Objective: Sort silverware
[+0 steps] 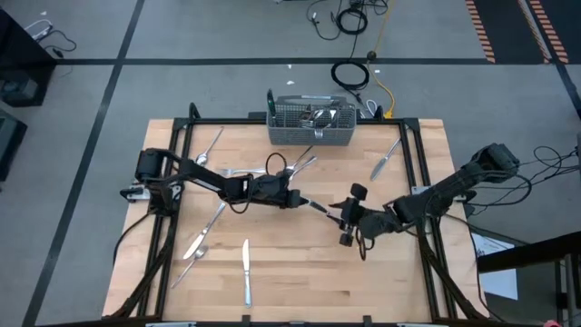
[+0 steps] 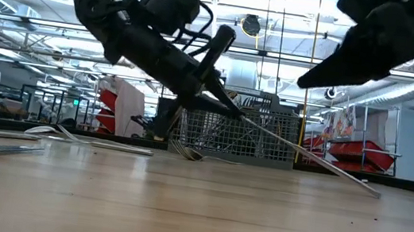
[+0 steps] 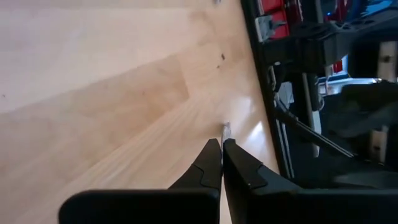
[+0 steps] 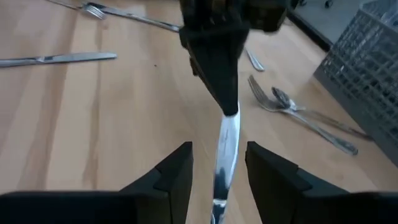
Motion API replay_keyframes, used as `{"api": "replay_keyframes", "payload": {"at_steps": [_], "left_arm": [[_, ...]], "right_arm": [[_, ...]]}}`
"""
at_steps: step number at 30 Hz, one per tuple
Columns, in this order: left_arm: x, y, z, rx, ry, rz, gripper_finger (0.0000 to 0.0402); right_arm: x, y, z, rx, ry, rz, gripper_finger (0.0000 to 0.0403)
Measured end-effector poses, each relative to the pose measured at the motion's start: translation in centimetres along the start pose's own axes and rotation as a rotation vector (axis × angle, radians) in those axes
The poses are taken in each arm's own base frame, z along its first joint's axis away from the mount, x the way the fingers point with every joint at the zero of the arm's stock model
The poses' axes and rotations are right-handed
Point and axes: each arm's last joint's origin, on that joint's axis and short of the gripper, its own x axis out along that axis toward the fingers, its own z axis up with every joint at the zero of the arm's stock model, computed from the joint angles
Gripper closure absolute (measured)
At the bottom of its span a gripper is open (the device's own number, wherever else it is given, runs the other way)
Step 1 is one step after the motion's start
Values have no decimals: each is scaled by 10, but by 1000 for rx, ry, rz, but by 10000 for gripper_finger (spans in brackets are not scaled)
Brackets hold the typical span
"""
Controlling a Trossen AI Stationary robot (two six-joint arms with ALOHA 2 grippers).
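My left gripper (image 1: 300, 201) pinched a knife (image 4: 225, 155) tight, tilted off the bench (image 1: 300, 272) for handover. My right gripper (image 4: 217, 171) had fingers parted around its blade, holding nothing.

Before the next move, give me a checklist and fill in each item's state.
1. Left gripper jaws shut on the knife: ok.
2. Right gripper jaws open, one on each side of the knife: ok.
3. Right jaws closed on the knife: not ok, not yet done.
4. Knife's low end clear of the table: cannot tell.
5. Basket upright at the table's far edge: ok.
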Motion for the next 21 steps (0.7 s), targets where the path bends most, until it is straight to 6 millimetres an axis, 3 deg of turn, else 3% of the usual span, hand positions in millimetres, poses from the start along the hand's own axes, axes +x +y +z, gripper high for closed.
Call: {"api": "replay_keyframes", "payload": {"at_steps": [9,21], "left_arm": [[-12,-15,6,8,-48,-32,399],[-14,-18,7,14,-60,-47,399]], "right_arm": [[14,-21,3,-9,41,-39,260],[25,-35,9,39,57,56,215]]}}
